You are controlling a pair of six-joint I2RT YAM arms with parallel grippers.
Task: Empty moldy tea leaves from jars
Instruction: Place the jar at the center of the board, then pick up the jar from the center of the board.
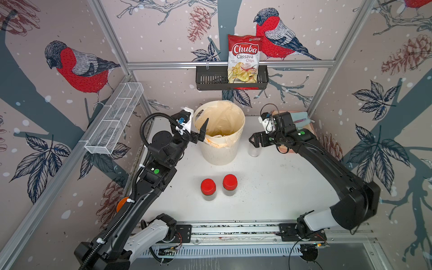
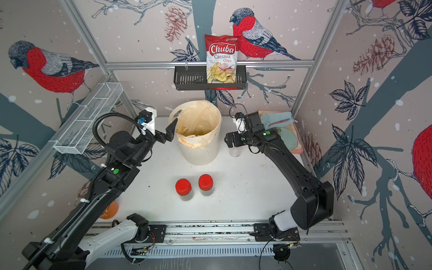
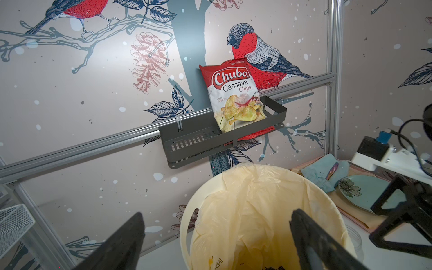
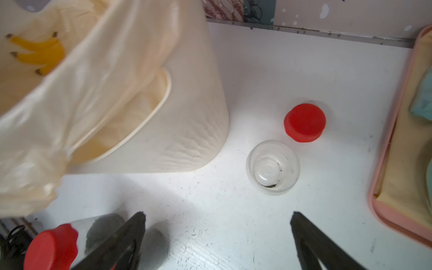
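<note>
With right gripper (image 4: 217,214) and left gripper (image 3: 217,212) both wide and empty, move the right down to the right one of the two red-lidded jars, making sure the open jar (image 4: 273,167) beside the bin (image 1: 219,154) isn't knocked.

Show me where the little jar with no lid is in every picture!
In a top view: the open jar stands on the table just right of the white bin.
In a top view: same spot, right of the bin.
Left wrist: only its clear rim peeks out beside the bin.
Right wrist: fully seen, beside the loose red lid.
Shared landmark: the bin.
</note>
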